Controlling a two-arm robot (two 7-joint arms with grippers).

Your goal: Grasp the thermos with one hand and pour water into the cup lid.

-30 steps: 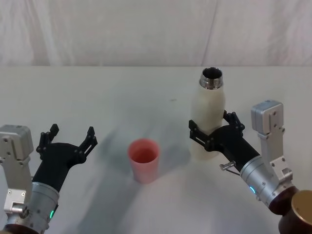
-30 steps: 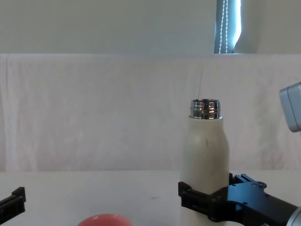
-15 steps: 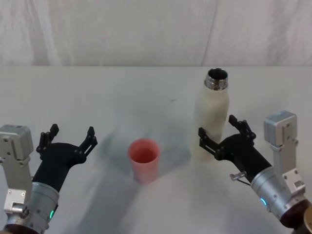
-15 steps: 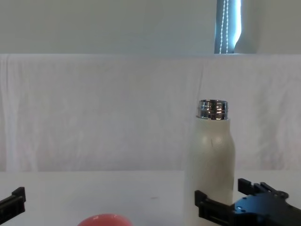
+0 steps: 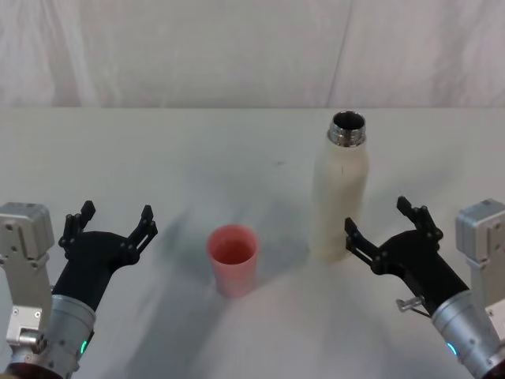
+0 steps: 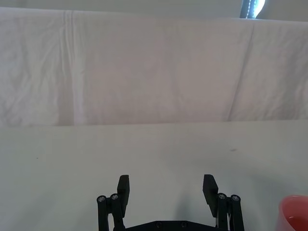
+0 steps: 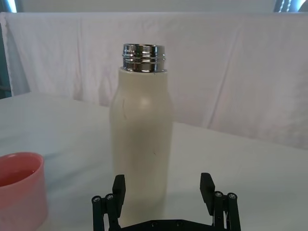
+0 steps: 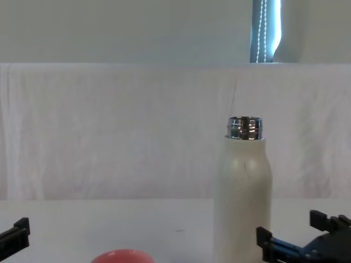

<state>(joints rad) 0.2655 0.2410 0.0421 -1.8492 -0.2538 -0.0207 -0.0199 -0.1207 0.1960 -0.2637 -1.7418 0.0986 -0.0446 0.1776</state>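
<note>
I have the thermos [image 5: 339, 191] standing upright on the white table [image 5: 237, 150], right of centre, its chrome neck uncapped and the mouth dark (I can't make out any liquid inside). The cup lid [image 5: 233, 259] sits to its left and a little nearer me, a pink cup with its open side up; from the right wrist camera its inner wall looks pink all the way down, and I can't tell if there is water in it. The two are near each other but apart.

My right gripper [image 5: 387, 234] is backing away toward the lower right, low over the table, pointing at the thermos base. Its fingers are spread wide with nothing between them, just short of the bottle and not touching it; the right wrist view has the thermos centred past the fingertips.

My left gripper [image 5: 110, 227] sits parked at the lower left, well left of the cup lid, fingers likewise spread and holding nothing.
</note>
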